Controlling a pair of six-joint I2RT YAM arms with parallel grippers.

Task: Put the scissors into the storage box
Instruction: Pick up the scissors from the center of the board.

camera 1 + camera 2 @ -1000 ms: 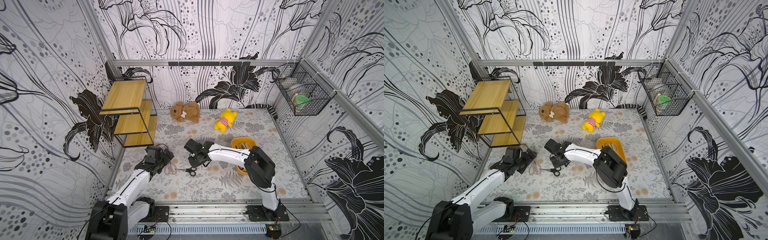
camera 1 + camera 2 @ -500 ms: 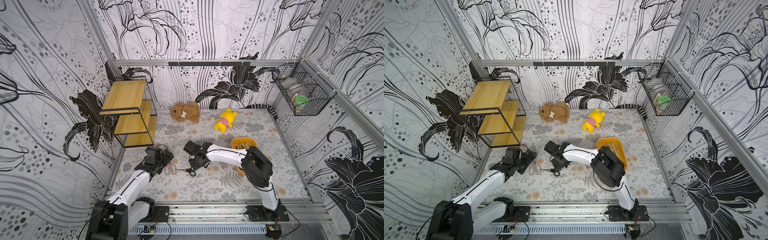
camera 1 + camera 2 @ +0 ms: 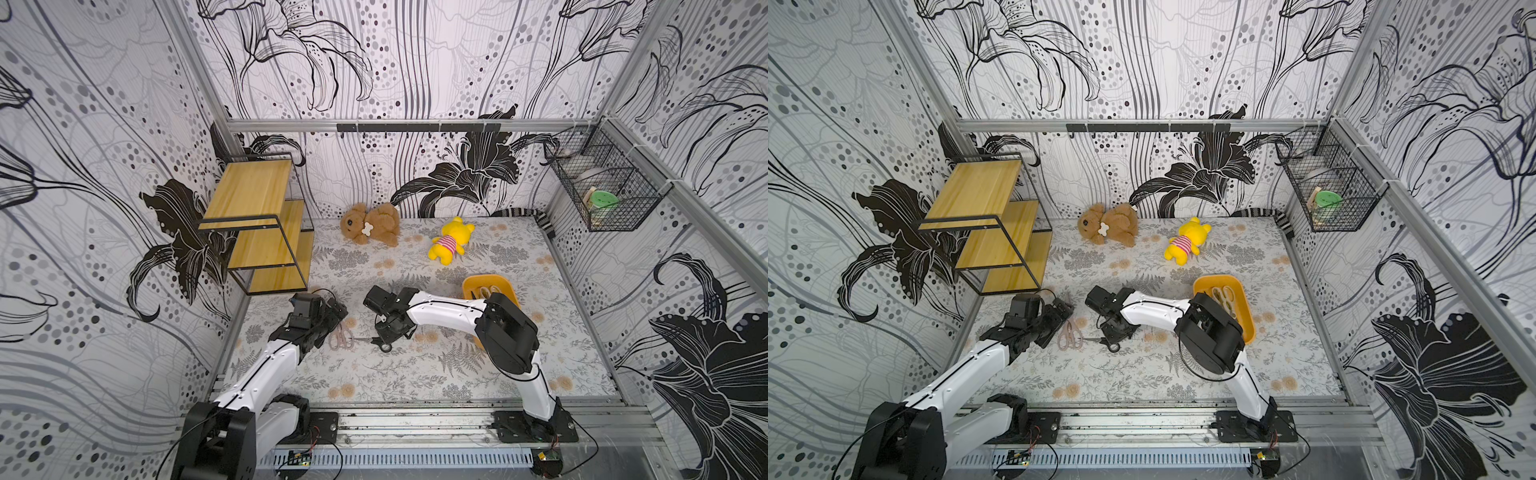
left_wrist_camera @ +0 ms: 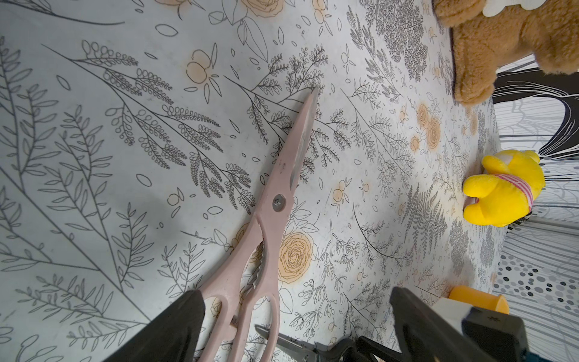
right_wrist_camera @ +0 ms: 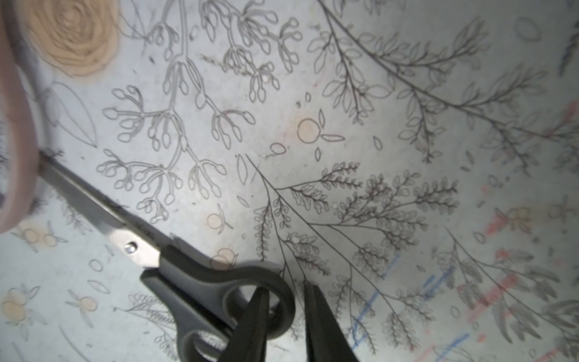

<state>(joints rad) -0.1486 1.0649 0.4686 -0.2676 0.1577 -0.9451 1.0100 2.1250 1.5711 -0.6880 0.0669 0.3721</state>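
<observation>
Black-handled scissors [image 5: 175, 269] lie on the floral mat [image 3: 415, 374]. Their blade tip reaches the handle of pale pink scissors [image 4: 275, 200] beside them. My right gripper [image 5: 285, 286] points down at the black handle. One finger stands inside a handle loop, the other just outside its rim, with small gaps showing. In both top views it hangs over the black scissors [image 3: 384, 344] [image 3: 1111, 343]. My left gripper [image 4: 294, 326] is wide open, low over the pink handles. The orange storage box [image 3: 1204, 282] at the right holds pale-handled scissors [image 3: 1223, 295].
A brown teddy bear [image 3: 370, 226] and a yellow plush toy [image 3: 451, 241] lie at the back of the mat. A wooden shelf rack [image 3: 257, 216] stands at the back left. A black wire basket [image 3: 602, 195] hangs on the right wall.
The right arm's elbow has shifted a little to the left while its gripper stays at the black scissors' handle. The left arm and both pairs of scissors have not moved.
</observation>
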